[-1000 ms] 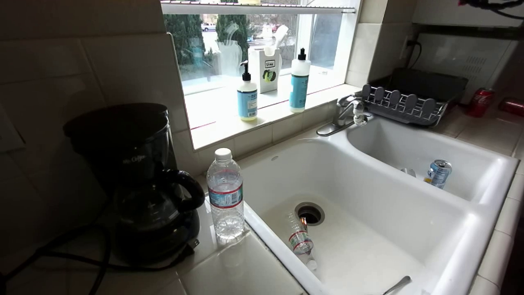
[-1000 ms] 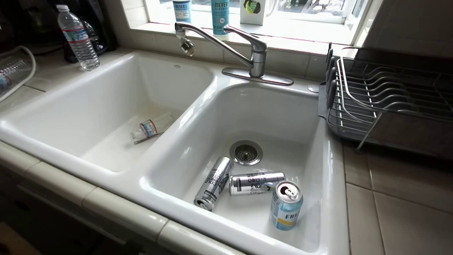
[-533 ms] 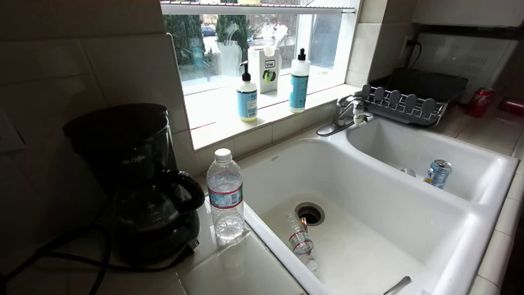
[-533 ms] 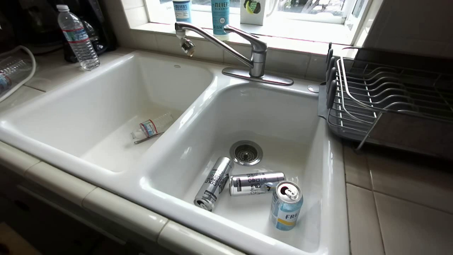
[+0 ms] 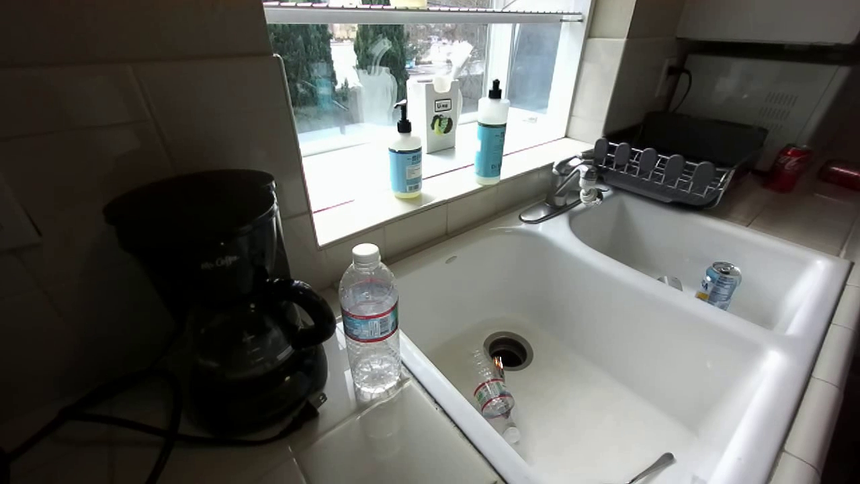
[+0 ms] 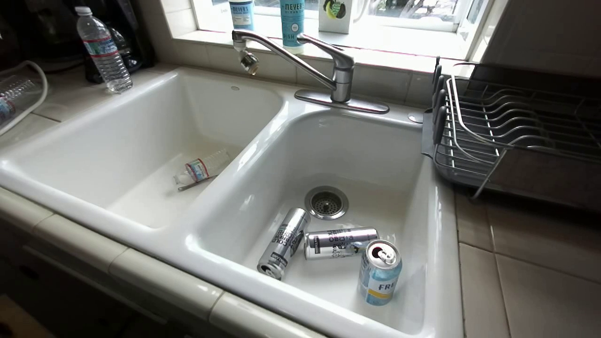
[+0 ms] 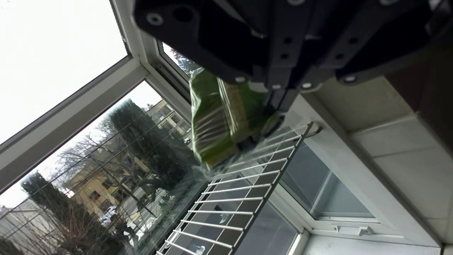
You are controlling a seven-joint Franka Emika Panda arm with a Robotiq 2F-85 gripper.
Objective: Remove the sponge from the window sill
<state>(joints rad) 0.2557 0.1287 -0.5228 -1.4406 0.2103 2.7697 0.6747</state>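
Sponge [image 7: 226,122], green in clear film: in the grip of the hand [image 7: 272,120] in the wrist view, before the window [image 7: 70,111] and partly overlapping a white wire shelf [image 7: 230,212]. Contact with the shelf: not possible to judge.

Hand: fingers [image 7: 287,99] nearly together, edge of the film pinched between; exact gap lost in shadow.

Window sill [image 5: 449,185]: pale ledge at the foot of the window. Upon it, soap bottle [image 5: 406,168] with pump, blue label, upright; taller bottle [image 5: 491,144], blue label, dark top, upright, nearer the faucet [image 6: 342,77]; pale box [image 5: 433,117] with fruit picture, set back toward the window.

Sink [image 6: 173,249]: white, double. In the basin beside the dish rack [image 5: 648,161], silver can [image 6: 284,244] on its side; second silver can [image 6: 340,242], also on its side; light-blue can [image 6: 379,272], upright; metal drain [image 6: 327,203] just beyond the silver pair. In the other basin, clear plastic bottle [image 6: 197,170] on its side; metal utensil [image 5: 652,467], partly in view.

Tiled surface [image 5: 403,437]: water bottle [image 5: 371,329], white cap, upright, label with red bands, just beside the black coffee maker [image 5: 222,269]. Past the dish rack in an exterior view, red can [image 5: 789,168], upright; second red can [image 5: 840,173], on its side, cut off at the frame edge.
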